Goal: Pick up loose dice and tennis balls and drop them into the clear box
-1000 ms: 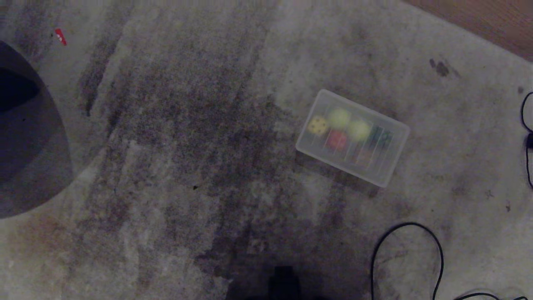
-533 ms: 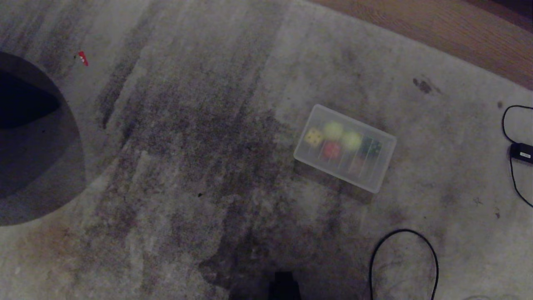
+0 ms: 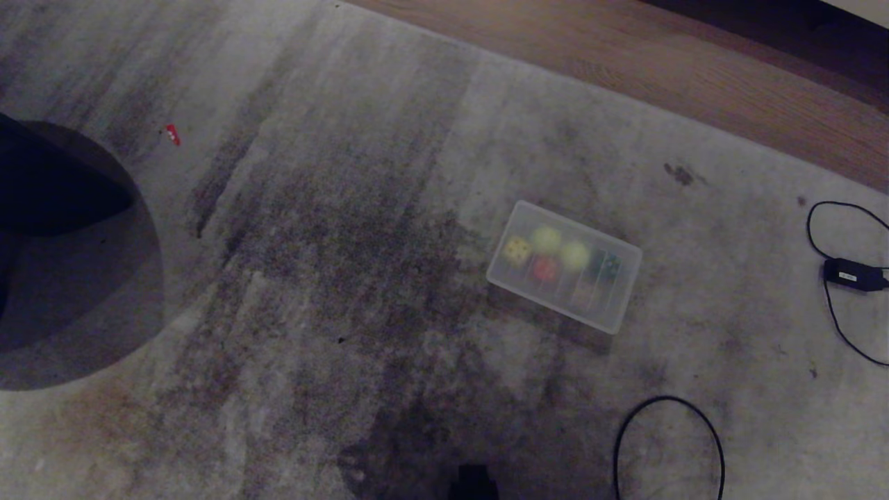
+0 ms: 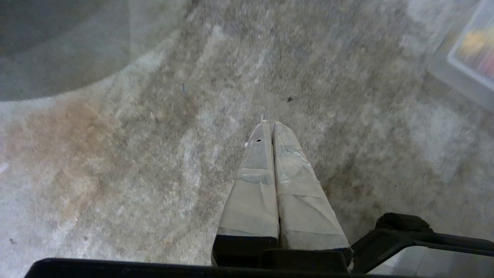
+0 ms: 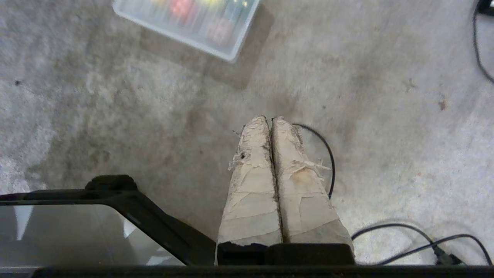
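Observation:
The clear box [image 3: 549, 303] lies on the grey carpet right of centre in the head view. Inside it are a yellow die [image 3: 517, 251], a red die [image 3: 545, 269], a dark green die [image 3: 605, 267], a pinkish-brown die [image 3: 583, 295] and two tennis balls [image 3: 546, 239] [image 3: 574, 255]. No loose die or ball shows on the carpet. Neither arm is in the head view. My left gripper [image 4: 270, 123] is shut and empty above bare carpet, the clear box [image 4: 455, 65] off to its side. My right gripper [image 5: 269, 118] is shut and empty, the clear box [image 5: 170, 33] ahead of it.
A black cable loop [image 3: 667, 430] lies near the front right, and a power adapter [image 3: 851, 274] with its cord sits at the right edge. A small red scrap [image 3: 172, 134] lies far left beside a dark round shape [image 3: 62, 278]. Wooden floor [image 3: 694, 76] borders the carpet at the back.
The whole head view has shifted: the scene slid down and shrank, and more wooden floor shows at the back. The box and its contents stay put; both grippers stay shut.

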You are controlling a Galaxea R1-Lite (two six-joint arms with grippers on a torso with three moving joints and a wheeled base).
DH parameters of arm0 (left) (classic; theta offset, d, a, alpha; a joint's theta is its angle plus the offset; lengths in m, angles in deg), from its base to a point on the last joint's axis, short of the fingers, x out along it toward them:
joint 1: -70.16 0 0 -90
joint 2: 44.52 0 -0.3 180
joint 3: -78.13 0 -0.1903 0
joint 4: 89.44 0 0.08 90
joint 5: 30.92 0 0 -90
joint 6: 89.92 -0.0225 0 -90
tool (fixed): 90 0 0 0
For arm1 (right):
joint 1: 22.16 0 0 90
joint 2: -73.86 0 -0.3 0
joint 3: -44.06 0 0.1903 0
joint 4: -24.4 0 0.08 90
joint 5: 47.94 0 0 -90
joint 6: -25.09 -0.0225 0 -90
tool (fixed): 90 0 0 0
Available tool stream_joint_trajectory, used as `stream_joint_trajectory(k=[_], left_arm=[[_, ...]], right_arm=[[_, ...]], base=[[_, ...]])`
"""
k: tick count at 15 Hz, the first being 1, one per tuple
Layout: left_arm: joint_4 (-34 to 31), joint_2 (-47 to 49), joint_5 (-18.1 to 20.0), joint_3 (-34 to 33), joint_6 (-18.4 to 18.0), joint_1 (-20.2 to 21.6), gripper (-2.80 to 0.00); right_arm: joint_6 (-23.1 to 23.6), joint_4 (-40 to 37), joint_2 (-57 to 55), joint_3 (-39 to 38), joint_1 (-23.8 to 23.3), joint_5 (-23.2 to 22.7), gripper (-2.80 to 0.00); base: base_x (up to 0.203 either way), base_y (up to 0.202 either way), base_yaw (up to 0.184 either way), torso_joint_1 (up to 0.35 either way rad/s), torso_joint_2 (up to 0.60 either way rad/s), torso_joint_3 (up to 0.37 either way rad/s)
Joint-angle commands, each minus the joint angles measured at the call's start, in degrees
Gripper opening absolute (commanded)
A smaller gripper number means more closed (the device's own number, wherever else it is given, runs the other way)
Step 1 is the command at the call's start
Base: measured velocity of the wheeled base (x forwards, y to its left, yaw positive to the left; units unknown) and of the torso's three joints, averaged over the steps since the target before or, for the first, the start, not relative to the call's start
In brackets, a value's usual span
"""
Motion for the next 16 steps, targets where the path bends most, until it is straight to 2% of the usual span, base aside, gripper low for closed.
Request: stream_joint_trajectory(k=[1, 16], left_arm=[[0.04, 0.06, -0.05, -0.09, -0.11, 0.03, -2.8], [0.02, 0.06, -0.05, -0.09, -0.19, 0.03, -2.8]], right_arm=[[-0.02, 0.04, -0.16, 0.02, 0.02, -0.02, -2.8], [-0.02, -0.04, -0.16, 0.02, 0.02, 0.07, -2.8]], base=[[0.0, 0.0, 0.0, 0.002, 0.0, 0.194], [0.0, 0.0, 0.0, 0.002, 0.0, 0.201]])
